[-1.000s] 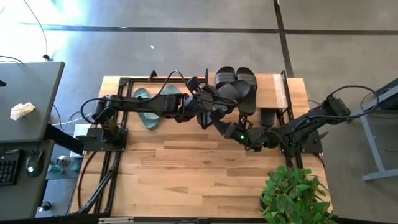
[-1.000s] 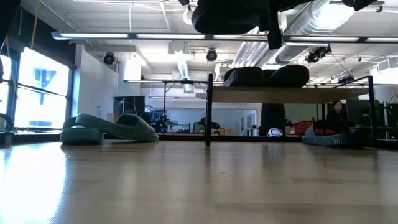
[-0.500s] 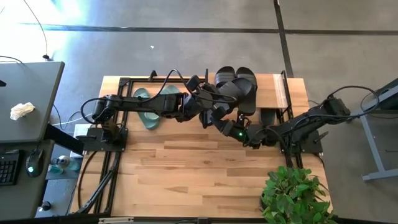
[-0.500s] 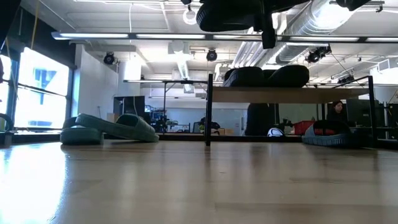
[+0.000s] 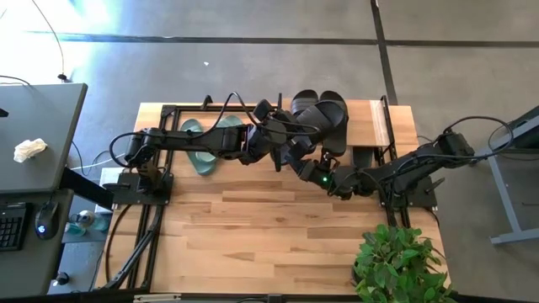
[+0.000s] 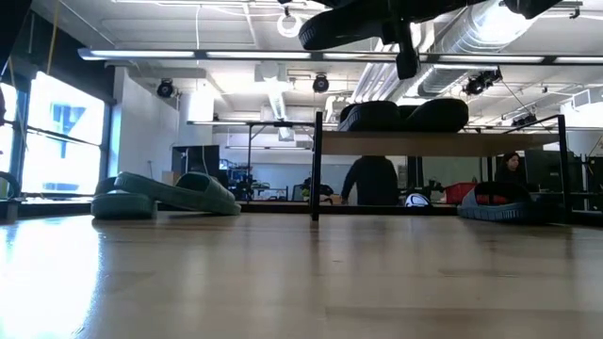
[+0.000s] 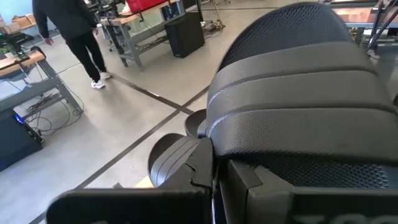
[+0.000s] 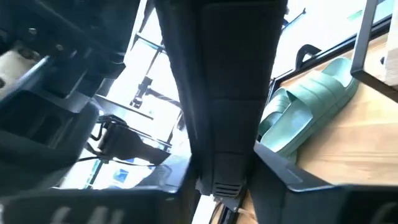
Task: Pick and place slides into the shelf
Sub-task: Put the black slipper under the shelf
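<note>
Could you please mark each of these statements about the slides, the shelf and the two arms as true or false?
1. A black pair lies on the shelf's top board. True.
2. The green slides sit on the shelf. False: they rest on the table, beside the shelf.
3. The left gripper holds a black slide in the air. True.
4. The right gripper waits far from the left one. False: it is right beside it, at the held slide.
</note>
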Controlling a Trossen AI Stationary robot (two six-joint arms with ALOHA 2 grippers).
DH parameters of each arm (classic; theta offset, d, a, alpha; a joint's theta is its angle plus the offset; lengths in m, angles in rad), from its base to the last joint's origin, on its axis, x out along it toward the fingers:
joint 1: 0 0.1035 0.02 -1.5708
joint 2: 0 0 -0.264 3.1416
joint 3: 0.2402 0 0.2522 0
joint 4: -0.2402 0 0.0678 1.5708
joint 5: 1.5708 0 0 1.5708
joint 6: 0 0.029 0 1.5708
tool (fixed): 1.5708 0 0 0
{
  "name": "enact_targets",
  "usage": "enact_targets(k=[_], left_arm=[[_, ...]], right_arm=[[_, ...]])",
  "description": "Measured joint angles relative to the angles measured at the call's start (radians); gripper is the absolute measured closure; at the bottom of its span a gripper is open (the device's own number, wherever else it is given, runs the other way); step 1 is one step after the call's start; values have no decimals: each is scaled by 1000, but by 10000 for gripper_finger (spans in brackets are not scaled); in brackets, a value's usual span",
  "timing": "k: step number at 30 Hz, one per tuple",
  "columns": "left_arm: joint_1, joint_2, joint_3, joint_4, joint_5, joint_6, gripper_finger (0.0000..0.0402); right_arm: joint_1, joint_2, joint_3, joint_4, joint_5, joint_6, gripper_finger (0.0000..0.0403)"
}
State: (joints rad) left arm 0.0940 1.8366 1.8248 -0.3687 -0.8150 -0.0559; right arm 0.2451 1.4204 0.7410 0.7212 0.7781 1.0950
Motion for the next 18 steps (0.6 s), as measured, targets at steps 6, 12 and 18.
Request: enact_targets(k=[6, 12, 18], left_arm=[[-2, 0, 0, -5, 39, 35, 373], [-9, -9, 0, -67, 44, 37, 328], [-32, -60, 2, -183, 48, 25, 284]], right_arm=[[-1, 1, 0, -41, 7, 2, 365], [-1, -2, 0, -61, 3, -37, 365], [-1, -74, 0, -173, -5, -59, 365]])
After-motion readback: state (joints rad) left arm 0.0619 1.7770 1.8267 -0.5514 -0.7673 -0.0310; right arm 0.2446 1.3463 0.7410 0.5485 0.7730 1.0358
